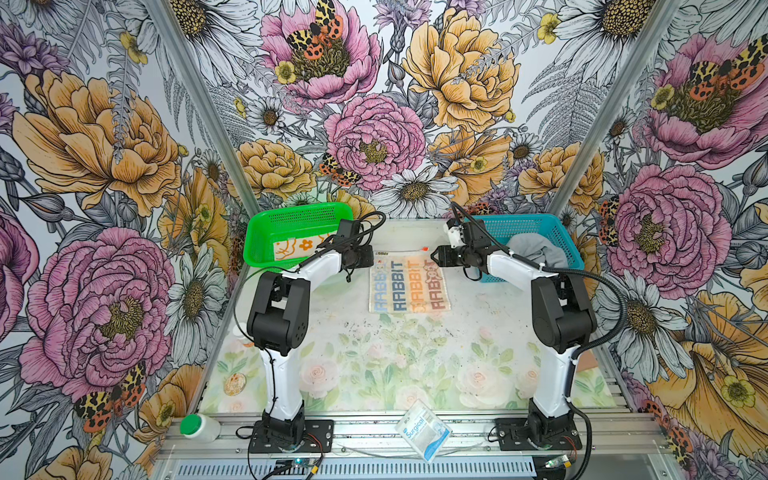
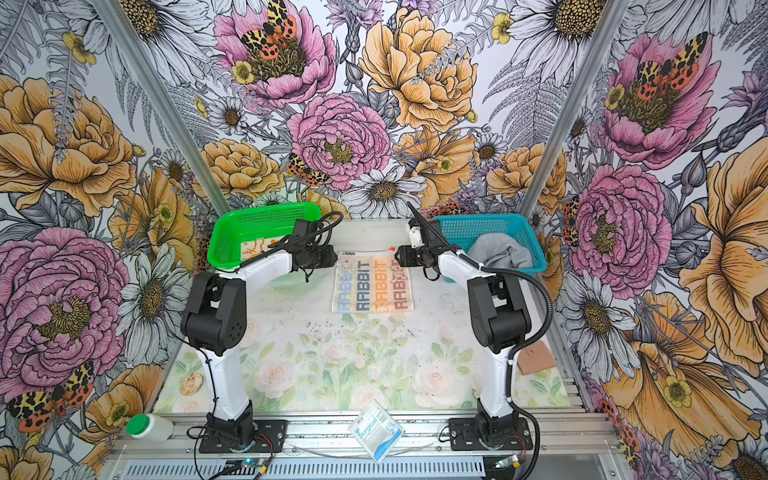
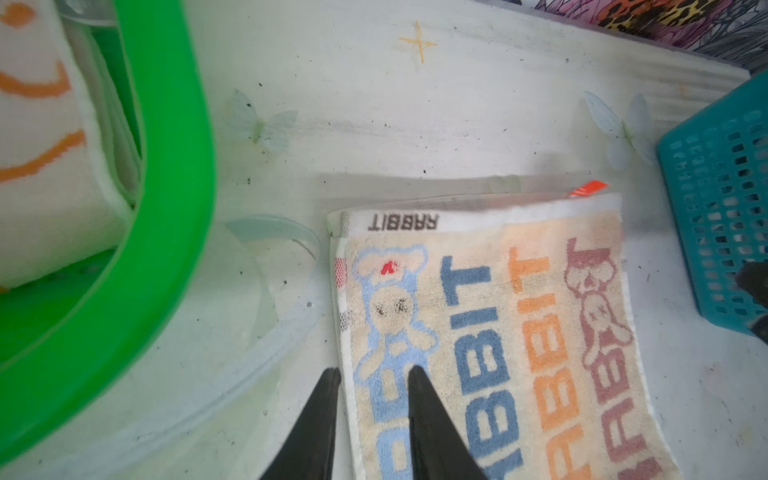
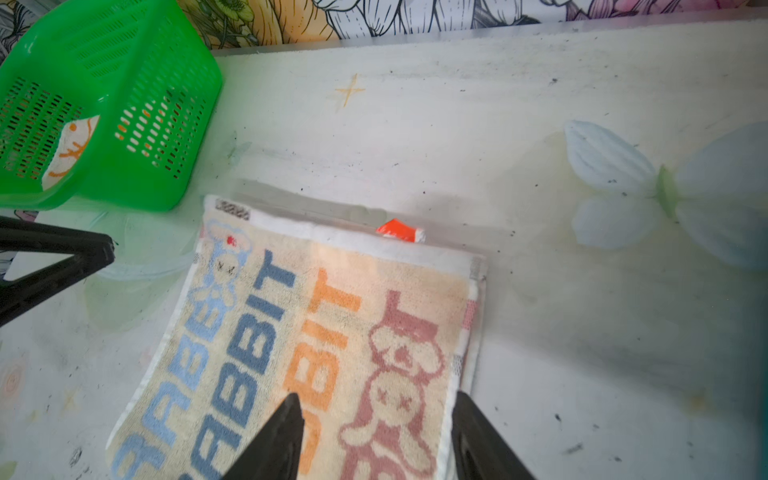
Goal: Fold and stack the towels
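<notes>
Starting at the left of a top view, a green basket stands in the upper-left part of the surface, with the cream flower towel lying folded inside it. Just right of the basket the left hand hangs over the upper-left corner of the RABBIT towel. In the left wrist view, the left hand has its two dark fingers a little apart. They straddle the cloth's side hem near the pale blue rabbit and pinch nothing that can be seen.

The RABBIT towel lies flat in the middle of the frame, doubled over. A second layer and an orange tag peep out along its upper edge, so the fold is probably at the lower edge. Its lettering runs up the frame, and it looks nearly square, so no long axis can be told.

At the towel's upper-right corner sits the right hand. In the right wrist view, the right hand is spread clearly wider across the brownish rabbit, again gripping nothing. Further right, the teal basket holds the crumpled grey towel.

The towel lies between the hands, and each is about equally near its own corner. A second fold would likely run sideways, one side edge carried across to the other.
</notes>
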